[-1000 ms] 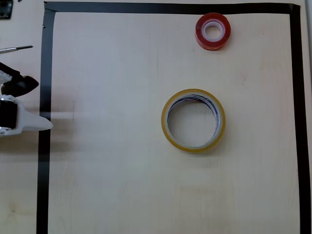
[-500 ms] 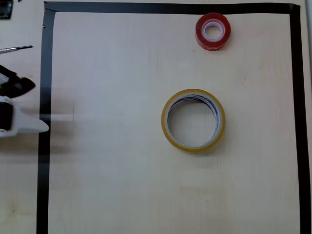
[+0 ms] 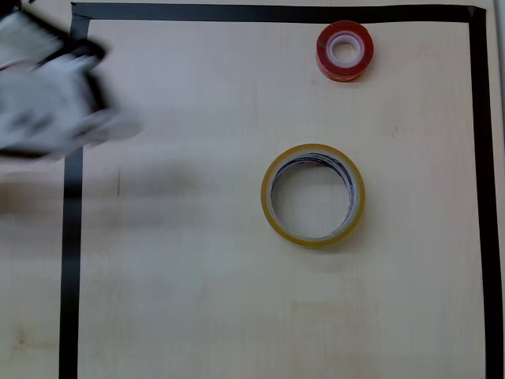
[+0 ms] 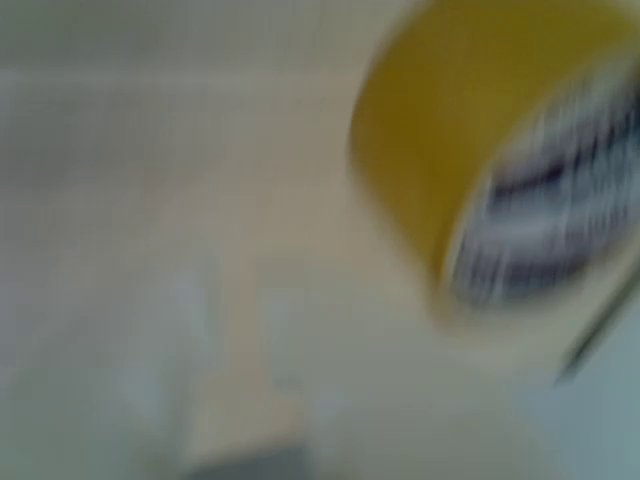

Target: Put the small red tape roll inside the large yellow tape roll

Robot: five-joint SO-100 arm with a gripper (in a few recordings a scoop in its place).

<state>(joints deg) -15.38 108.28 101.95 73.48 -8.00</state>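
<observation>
In the overhead view my gripper point(image 3: 95, 118) sits at the far left, a white and black smear straddling the black tape border point(image 3: 72, 237) near the top-left corner; it is too blurred for me to tell how wide the jaws stand, and I see nothing in them. Moving right across the pale wooden table point(image 3: 181, 300), the large yellow tape roll point(image 3: 313, 195) lies flat near the middle, hole up, bare wood showing through its wide opening. Further right and up, just under the top border strip, the small red tape roll point(image 3: 343, 50) also lies flat with its whitish core facing the camera, well apart from the yellow ring and from the gripper. The wrist view is badly smeared, but the yellow roll point(image 4: 470, 130) fills its upper right, so I judge the camera is aimed roughly across the table toward it, not yet at the red one. I judge the step in hand to be the reach for the red roll, with nothing of the task done. To do it well I want to carry the arm along the top of the workspace, passing above the yellow ring without clipping it, slow down so both pictures sharpen, and open the jaws wide before descending. The red roll is glossy and low; I'd set one finger into the core and one outside the wall, or span the whole roll squarely, so it doesn't skate toward the border.
</observation>
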